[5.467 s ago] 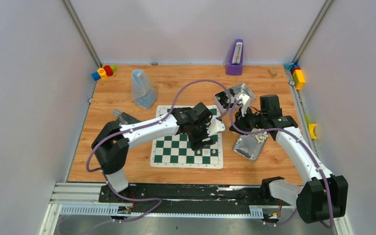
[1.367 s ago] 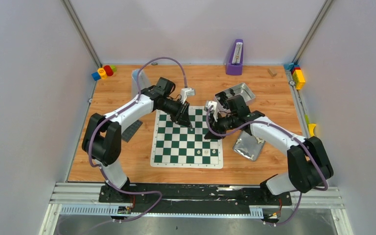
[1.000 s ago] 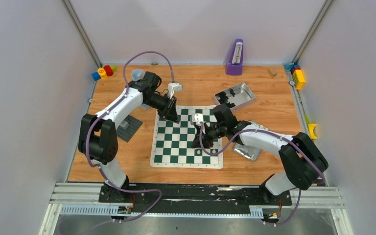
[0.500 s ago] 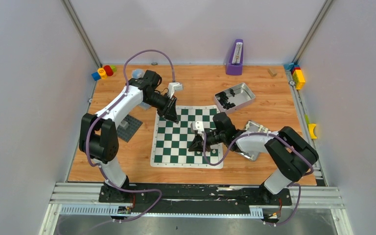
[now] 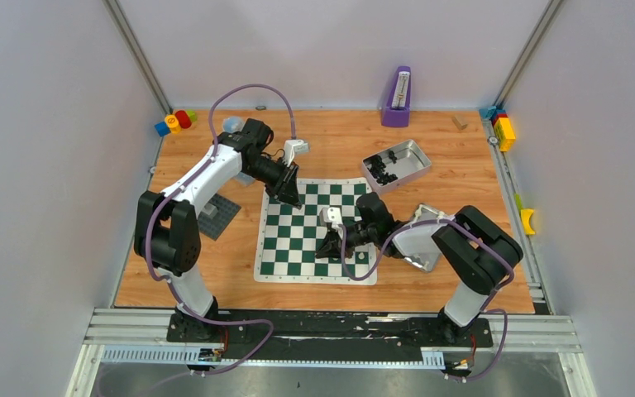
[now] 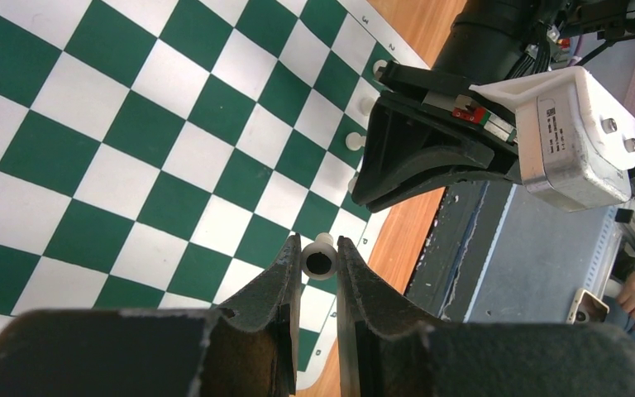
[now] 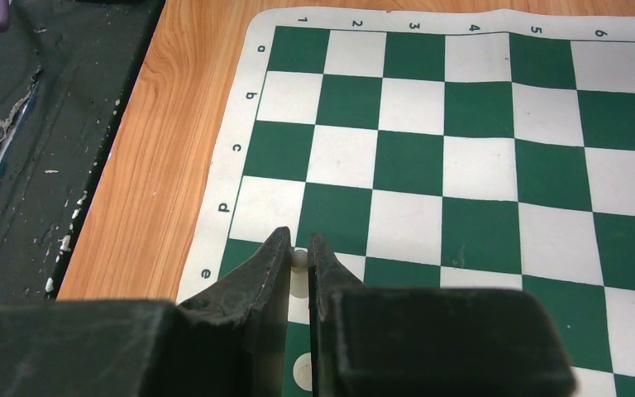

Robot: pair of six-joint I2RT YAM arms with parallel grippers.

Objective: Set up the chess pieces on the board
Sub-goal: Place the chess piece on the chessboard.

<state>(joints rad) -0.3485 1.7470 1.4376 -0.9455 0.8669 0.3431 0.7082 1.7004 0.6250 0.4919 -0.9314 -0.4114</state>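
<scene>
firmly, the left gripper [image 6: 318, 245] pinches a cream chess piece [image 6: 320, 261] above the board [image 5: 285, 248] near its far left corner; further right, the right gripper [image 7: 298, 241] clamps a second piece [image 7: 299, 260] low over a near-edge square.

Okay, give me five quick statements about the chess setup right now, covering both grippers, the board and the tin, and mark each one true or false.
1. The left gripper is shut on a cream-white chess piece. True.
2. The right gripper hangs open and empty. False: it is shut on a small white piece near the board's lettered edge.
3. The board is folded in half. False: it lies open and flat.
4. The metal tin beyond the board holds dark pieces. True.
5. No pieces stand on the board. False: several white pieces stand along one edge.
</scene>
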